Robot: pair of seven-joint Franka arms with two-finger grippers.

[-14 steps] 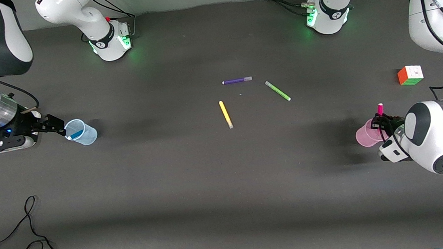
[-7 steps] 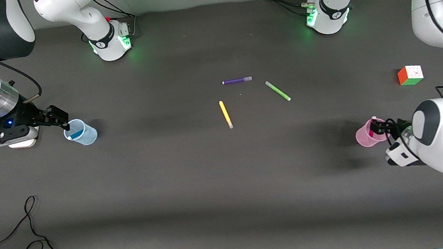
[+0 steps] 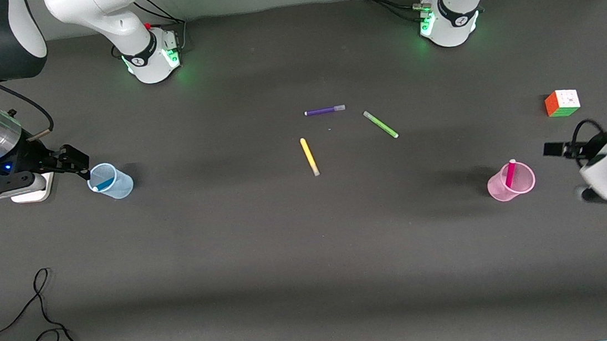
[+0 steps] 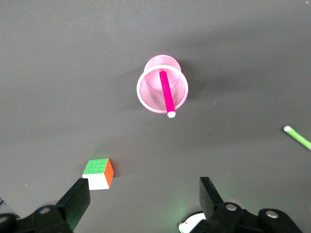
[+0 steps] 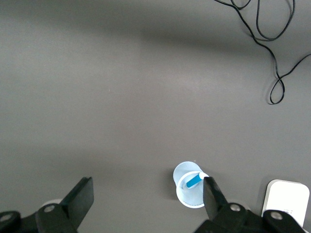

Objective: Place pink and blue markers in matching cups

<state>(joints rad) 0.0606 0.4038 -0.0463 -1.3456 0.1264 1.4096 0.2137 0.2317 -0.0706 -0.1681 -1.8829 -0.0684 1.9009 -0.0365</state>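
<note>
The pale pink cup (image 3: 511,183) stands upright near the left arm's end of the table, with the pink marker (image 3: 510,173) leaning inside it, its pale tip up. Both show in the left wrist view: the cup (image 4: 150,94) and the marker (image 4: 166,92). My left gripper (image 3: 557,149) is open and empty, up in the air beside the cup. The pale blue cup (image 3: 111,181) stands near the right arm's end, with the blue marker (image 3: 104,184) inside; they also show in the right wrist view, cup (image 5: 192,194) and marker (image 5: 194,181). My right gripper (image 3: 79,164) is open and empty, high above the blue cup.
Purple (image 3: 324,110), green (image 3: 380,124) and yellow (image 3: 309,156) markers lie mid-table. A colour cube (image 3: 562,102) sits farther from the front camera than the pink cup. A black cable (image 3: 46,329) lies near the front edge. A white block (image 3: 32,191) lies under the right hand.
My left gripper let go of the pink marker, which dropped into the pink cup, then pulled away toward the left arm's end. My right gripper drew back slightly from the blue cup.
</note>
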